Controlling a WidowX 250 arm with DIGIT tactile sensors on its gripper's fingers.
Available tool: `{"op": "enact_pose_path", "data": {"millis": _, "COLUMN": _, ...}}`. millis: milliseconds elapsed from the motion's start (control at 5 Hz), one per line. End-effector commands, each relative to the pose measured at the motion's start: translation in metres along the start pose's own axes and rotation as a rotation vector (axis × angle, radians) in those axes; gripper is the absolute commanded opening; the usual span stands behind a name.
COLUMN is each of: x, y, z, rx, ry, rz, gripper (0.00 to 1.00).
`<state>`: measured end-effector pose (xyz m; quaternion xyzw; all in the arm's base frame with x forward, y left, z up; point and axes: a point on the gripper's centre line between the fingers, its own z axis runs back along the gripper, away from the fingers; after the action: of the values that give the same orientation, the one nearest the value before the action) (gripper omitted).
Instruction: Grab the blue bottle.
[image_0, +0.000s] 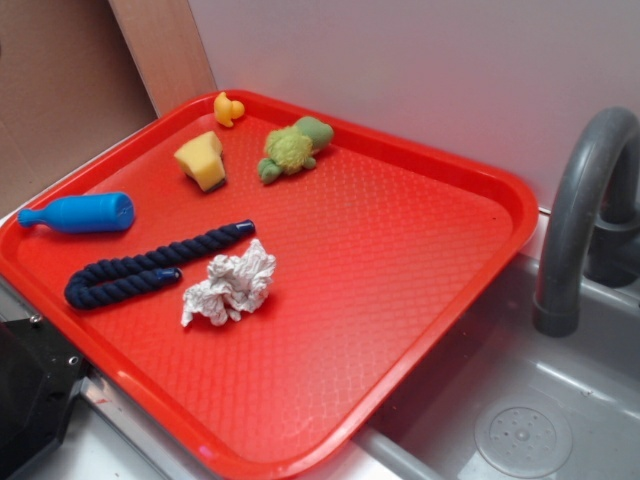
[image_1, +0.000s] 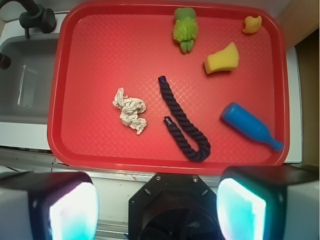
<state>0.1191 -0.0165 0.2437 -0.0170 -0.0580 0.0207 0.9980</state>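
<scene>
Blue bottle (image_0: 80, 213) flat, neck toward tray (image_0: 420, 240) edge

blue bottle (image_1: 248, 125) clear above | rope (image_1: 183, 121) near | sponge (image_1: 222, 59) apart

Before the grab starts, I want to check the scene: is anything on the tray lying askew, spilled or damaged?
Nothing is spilled or broken. The blue bottle lies on its side near the red tray edge, and a crumpled paper wad sits beside the folded navy rope.
</scene>
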Motion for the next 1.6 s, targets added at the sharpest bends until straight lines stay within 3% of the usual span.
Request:
{"op": "enact_pose_path", "data": {"millis": 0, "x": 0.000, "y": 0.000, "z": 0.000, "rx": 0.000, "ry": 0.000, "rz": 0.000, "gripper": 1.00}}
{"op": "enact_pose_path", "data": {"millis": 200, "x": 0.022, "y": 0.024, "z": -0.007, "rx": 0.035, "ry": -0.060, "rz": -0.082, "gripper": 1.00}}
{"op": "enact_pose_path", "data": {"millis": 400, "x": 0.054, "y": 0.052, "z": -0.014, "rx": 0.076, "ry": -0.063, "rz": -0.158, "gripper": 1.00}}
{"op": "enact_pose_path", "data": {"millis": 600, "x": 0.074, "y": 0.082, "z": -0.018, "rx": 0.157, "ry": -0.051, "rz": -0.264, "gripper": 1.00}}
{"op": "enact_pose_path", "data": {"millis": 800, "x": 0.084, "y": 0.114, "z": -0.037, "rx": 0.271, "ry": 0.063, "rz": -0.506, "gripper": 1.00}}
{"op": "enact_pose_path", "data": {"millis": 1000, "x": 0.072, "y": 0.123, "z": -0.061, "rx": 0.355, "ry": 0.174, "rz": -0.673, "gripper": 1.00}}
{"op": "enact_pose_path", "data": {"millis": 1200, "x": 0.057, "y": 0.131, "z": -0.086, "rx": 0.348, "ry": 0.260, "rz": -0.726, "gripper": 1.00}}
{"op": "enact_pose_path", "data": {"millis": 1400, "x": 0.049, "y": 0.129, "z": -0.114, "rx": 0.385, "ry": 0.291, "rz": -0.730, "gripper": 1.00}}
